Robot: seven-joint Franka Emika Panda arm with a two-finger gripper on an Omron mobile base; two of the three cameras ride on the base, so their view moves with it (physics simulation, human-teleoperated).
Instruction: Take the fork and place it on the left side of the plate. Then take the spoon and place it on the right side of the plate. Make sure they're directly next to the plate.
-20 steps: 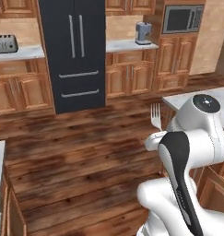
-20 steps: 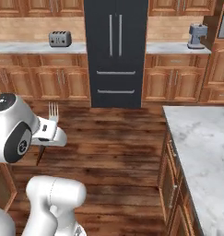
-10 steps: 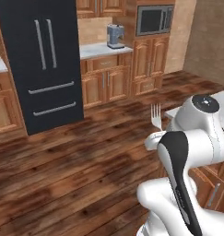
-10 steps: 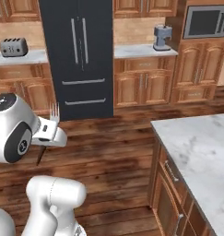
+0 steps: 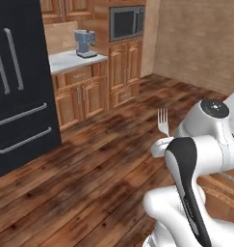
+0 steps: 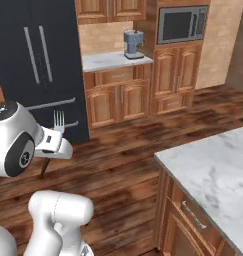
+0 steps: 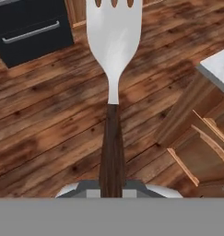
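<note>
Fork (image 7: 113, 69) with pale tines and dark brown handle stands upright, tines up, clamped by its handle in the gripper (image 6: 52, 146), above a wooden floor (image 5: 89, 164) near a marble counter (image 6: 218, 170).

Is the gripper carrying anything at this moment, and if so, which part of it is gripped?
The gripper holds the fork by the lower end of its brown handle, tines pointing away from the hand.

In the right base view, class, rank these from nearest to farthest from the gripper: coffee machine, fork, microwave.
1. fork, held upright in the gripper.
2. coffee machine, on the back counter, right of the fridge.
3. microwave, built in, farther right.
</note>
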